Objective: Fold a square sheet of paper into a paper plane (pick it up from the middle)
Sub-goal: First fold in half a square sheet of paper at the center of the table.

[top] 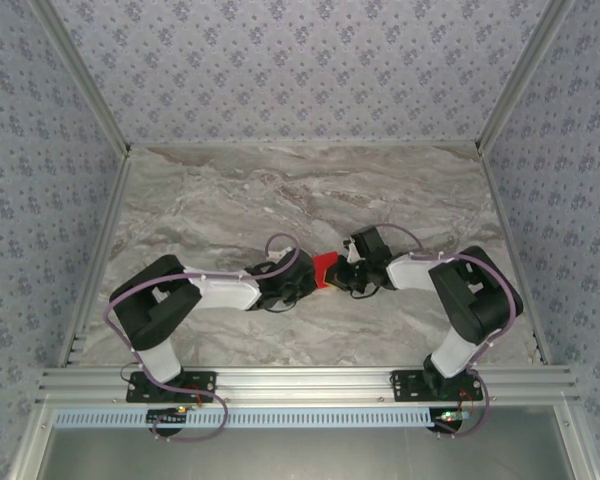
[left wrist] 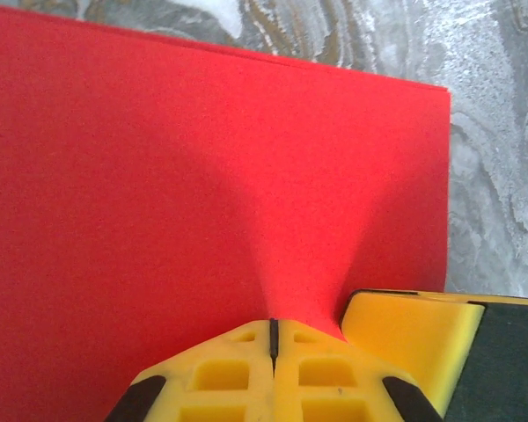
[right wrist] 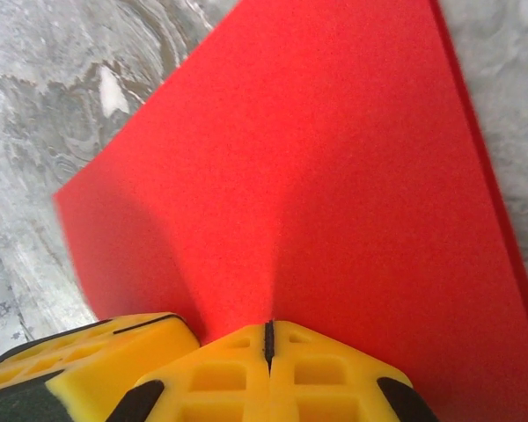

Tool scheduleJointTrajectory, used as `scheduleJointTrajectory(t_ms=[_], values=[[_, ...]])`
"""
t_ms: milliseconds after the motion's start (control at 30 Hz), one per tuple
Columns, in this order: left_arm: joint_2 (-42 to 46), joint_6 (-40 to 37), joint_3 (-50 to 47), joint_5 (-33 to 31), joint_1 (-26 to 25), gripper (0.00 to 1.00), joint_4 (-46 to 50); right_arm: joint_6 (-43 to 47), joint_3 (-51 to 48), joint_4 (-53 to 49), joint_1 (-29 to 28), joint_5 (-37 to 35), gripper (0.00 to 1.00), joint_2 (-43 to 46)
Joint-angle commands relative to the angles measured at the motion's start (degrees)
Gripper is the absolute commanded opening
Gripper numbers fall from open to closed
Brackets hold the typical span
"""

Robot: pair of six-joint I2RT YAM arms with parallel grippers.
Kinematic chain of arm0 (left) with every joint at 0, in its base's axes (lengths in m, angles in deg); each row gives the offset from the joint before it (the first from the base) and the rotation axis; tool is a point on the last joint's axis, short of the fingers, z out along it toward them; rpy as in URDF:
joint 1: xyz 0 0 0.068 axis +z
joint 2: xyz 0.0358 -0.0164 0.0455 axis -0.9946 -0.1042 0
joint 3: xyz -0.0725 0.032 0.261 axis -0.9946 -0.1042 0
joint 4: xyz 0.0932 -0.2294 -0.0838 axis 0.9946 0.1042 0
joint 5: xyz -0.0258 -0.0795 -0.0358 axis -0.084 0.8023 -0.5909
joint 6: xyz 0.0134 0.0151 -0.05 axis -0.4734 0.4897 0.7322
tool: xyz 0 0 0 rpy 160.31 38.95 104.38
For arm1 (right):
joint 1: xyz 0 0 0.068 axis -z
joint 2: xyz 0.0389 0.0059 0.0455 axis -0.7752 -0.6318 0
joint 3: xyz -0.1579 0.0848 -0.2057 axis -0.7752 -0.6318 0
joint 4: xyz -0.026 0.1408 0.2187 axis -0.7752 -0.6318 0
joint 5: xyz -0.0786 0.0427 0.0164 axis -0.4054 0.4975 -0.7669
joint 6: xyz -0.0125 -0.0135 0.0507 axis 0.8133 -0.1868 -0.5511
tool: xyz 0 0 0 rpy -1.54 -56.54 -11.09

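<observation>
my left pincer (left wrist: 272, 338) and right pincer (right wrist: 267, 338) are clenched side by side on a pinched ridge of the paper (left wrist: 202, 176), seemingly just off the table (top: 280, 190) mid-surface, so pulling apart could tear it

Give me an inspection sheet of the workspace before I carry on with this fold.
Surface: grey marble-pattern table.
Job's things: red paper held between the arms, puckering toward the pinch points; no plane shape yet.
Clutter: nothing seen.
Grippers: left end effector and right end effector are both shut on the red paper, side by side at one edge.
Cables: purple cables run along both arms, away from the paper.
Surroundings: floral-patterned walls; aluminium frame at the near edge.
</observation>
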Motion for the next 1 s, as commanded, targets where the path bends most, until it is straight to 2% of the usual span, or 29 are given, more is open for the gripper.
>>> scheduleJointTrajectory(t_ms=[0, 300, 500, 700, 967], values=[[-0.4, 1.6, -0.7, -1.3, -0.4, 0.0, -2.6, -1.7, 1.4, 1.7, -0.5, -0.7, 0.0, -1.9], [-1.0, 4.6, -4.1, -3.1, -0.4, 0.0, -1.4, -0.7, -0.1, 0.2, -0.1, -2.8, 0.0, -2.3], [0.5, 6.7, -7.7, -6.7, -0.4, 0.0, 1.0, 0.2, -0.3, -2.3, 0.1, -5.0, 0.0, -2.8], [1.2, 9.1, -12.8, -8.1, -0.5, 0.0, -0.9, 0.8, -0.7, -4.7, 0.6, -7.6, 0.0, -4.1], [6.8, 12.7, -18.9, -12.4, -0.4, 0.0, 1.7, 1.5, -0.9, -7.0, 1.7, -9.9, 0.0, -4.6]])
